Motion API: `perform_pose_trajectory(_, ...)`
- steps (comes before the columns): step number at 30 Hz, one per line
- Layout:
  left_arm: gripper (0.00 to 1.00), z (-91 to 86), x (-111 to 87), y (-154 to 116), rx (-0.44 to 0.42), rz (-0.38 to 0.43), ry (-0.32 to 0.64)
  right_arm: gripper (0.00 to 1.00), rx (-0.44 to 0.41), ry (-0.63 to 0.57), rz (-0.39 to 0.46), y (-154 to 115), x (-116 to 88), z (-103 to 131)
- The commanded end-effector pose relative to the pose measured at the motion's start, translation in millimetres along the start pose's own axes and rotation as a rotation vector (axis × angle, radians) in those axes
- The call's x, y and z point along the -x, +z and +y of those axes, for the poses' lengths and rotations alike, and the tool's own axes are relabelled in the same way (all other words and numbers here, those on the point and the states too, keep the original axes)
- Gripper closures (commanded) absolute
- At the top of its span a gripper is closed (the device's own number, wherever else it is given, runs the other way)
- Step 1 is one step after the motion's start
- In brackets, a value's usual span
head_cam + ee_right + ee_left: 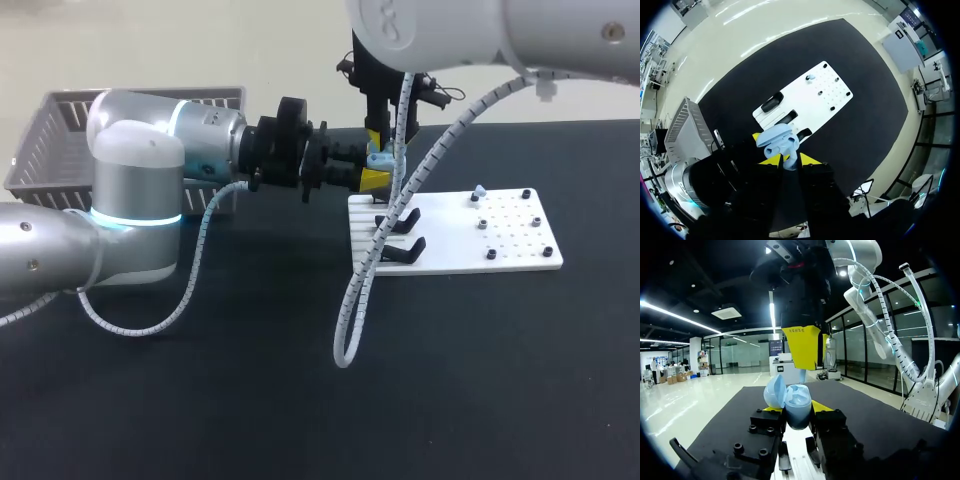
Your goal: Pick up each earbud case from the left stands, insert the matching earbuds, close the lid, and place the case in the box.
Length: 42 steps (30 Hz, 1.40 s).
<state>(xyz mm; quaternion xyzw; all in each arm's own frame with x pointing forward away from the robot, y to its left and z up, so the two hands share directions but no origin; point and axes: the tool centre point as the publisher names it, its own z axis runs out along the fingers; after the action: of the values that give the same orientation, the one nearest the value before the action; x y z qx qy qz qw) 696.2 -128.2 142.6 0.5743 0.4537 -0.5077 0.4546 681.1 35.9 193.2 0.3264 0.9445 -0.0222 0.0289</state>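
Around the work we see a white board point(520, 235) lying on the black counter point(300, 400). Three black stands point(400, 219) sit on the part of the board nearer the left arm. Small black pegs point(491, 254) and one pale-blue earbud on the board point(479, 190) sit on its far part. A grey basket point(60, 130) stands at the counter's back left, partly covered by the left arm's wrist. In the head view the right arm's coiled cable point(352, 300) hangs down across the stands and blocks part of them.

The earbud case point(796, 402) is off the counter, held above the board's near edge. The left hand point(370, 180) reaches in level from the side and is closed on the case body, one yellow tip against each flank. The case stands with its longer axis roughly upright and its mouth facing up. Its lid point(775, 390) is swung open and leans over one of that hand's fingers.

The right hand point(376, 138) hangs straight down just above the open mouth, and from the left wrist view it hides what lies beyond the case. It is narrow, pinching a small pale-blue earbud point(789, 162). The earbud sits right over the case, and we cannot tell whether the two touch.
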Motion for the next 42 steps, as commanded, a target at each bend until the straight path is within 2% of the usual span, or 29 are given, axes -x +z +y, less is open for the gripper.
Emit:
perform_pose_trajectory(1,1.0,-0.1,-1.1,0,0.002,-0.003,0.003,1.0,0.006,0.003,-0.003,1,0,-2)
perform_pose_trajectory(42,1.0,-0.1,-1.1,0,0.002,-0.003,0.003,1.0,0.022,0.018,-0.002,12,13,-2)
